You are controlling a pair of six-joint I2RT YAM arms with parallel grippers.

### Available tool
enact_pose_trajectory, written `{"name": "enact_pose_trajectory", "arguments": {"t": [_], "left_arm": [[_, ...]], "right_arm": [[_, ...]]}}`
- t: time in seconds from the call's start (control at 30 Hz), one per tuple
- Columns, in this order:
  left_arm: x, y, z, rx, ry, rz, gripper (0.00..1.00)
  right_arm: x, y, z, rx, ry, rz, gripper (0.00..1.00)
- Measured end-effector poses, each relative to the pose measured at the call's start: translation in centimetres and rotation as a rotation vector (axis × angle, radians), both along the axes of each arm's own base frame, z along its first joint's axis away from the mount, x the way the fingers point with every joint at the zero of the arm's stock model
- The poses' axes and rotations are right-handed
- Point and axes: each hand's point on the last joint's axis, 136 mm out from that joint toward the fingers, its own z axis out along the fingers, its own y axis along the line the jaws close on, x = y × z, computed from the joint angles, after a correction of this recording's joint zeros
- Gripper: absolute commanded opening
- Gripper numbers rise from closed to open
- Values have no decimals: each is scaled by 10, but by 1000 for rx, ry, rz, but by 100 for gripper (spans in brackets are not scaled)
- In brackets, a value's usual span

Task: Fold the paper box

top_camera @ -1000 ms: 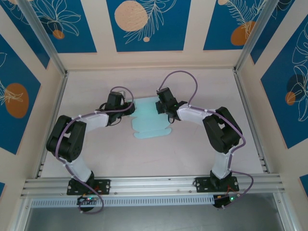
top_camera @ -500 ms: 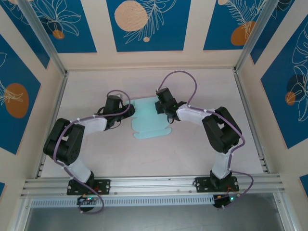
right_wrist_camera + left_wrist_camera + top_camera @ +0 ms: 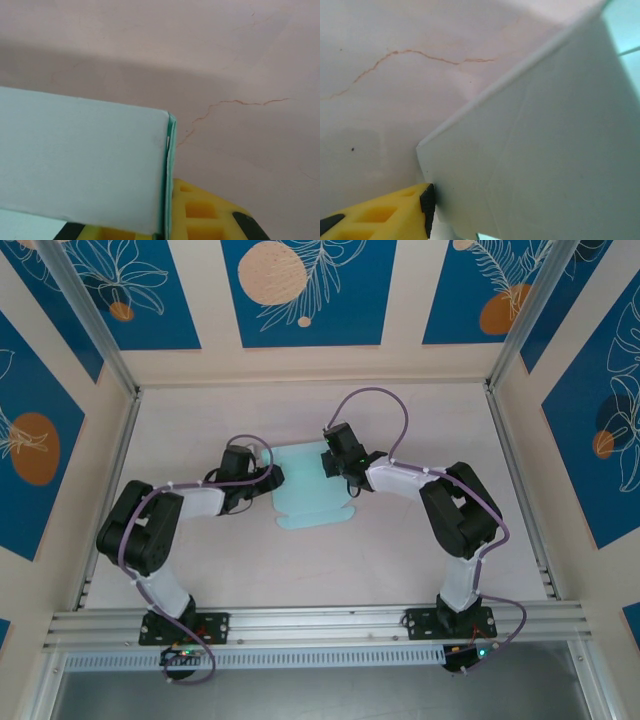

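Left pincer (image 3: 270, 478) and right pincer (image 3: 331, 466) at opposite edges of paper box (image 3: 306, 496) on bench (image 3: 400, 420); left part open, right nearly shut, most likely on the box's raised edge.

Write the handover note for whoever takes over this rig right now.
Left hand: at the left edge of the pale-blue paper box sheet. Its yellow finger touches the corner of a raised side panel. It is part open.
Right hand: at the sheet's right edge, yellow finger beside an upright flap with a doubled edge. It is nearly shut, most likely gripping the flap.
The sheet lies mid-way on the pale table, its near part flat.
Done: both side panels appear lifted.
Left: fold the remaining flaps and close it into a box.
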Motion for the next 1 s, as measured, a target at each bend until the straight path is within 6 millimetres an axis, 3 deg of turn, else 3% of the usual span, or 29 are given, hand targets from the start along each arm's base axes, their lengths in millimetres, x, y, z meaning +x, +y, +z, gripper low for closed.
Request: {"name": "enact_pose_trajectory", "arguments": {"t": [0.23, 0.63, 1.0], "left_arm": [[1, -2, 2, -8, -9, -7, 42], [4, -21, 19, -72, -91, -86, 44], [-23, 3, 37, 73, -192, -120, 60]], "right_arm": [[1, 1, -1, 1, -3, 0, 2], [8, 4, -1, 7, -17, -9, 2], [9, 5, -1, 9, -17, -17, 2]]}}
